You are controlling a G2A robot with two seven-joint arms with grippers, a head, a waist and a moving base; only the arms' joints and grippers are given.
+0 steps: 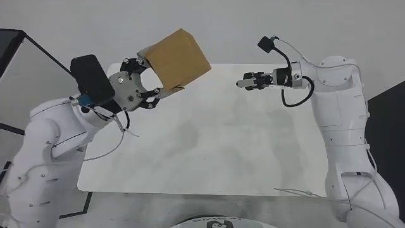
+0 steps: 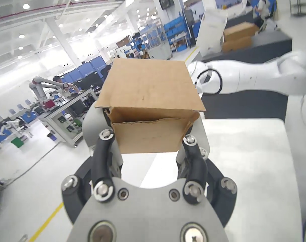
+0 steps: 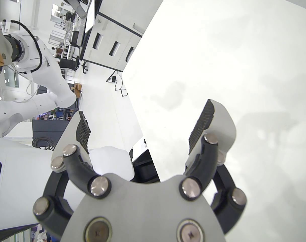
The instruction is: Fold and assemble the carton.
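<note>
A brown cardboard carton [image 1: 176,57] is held in the air above the far left corner of the white table [image 1: 209,145], tilted, with its flaps folded. My left gripper [image 1: 147,83] is shut on the carton [image 2: 147,101], one finger on each side wall; a loose flap hangs down between the fingers [image 2: 102,137]. My right gripper [image 1: 243,83] hovers over the far right part of the table, turned on its side, well apart from the carton. In the right wrist view its fingertips [image 3: 205,119] stand wide apart with nothing between them, above the bare table [image 3: 231,51].
A black frame [image 1: 25,44] stands off the table's left side. Grey cabinets [image 3: 112,33] stand beyond the table edge in the right wrist view. The tabletop between the arms is bare.
</note>
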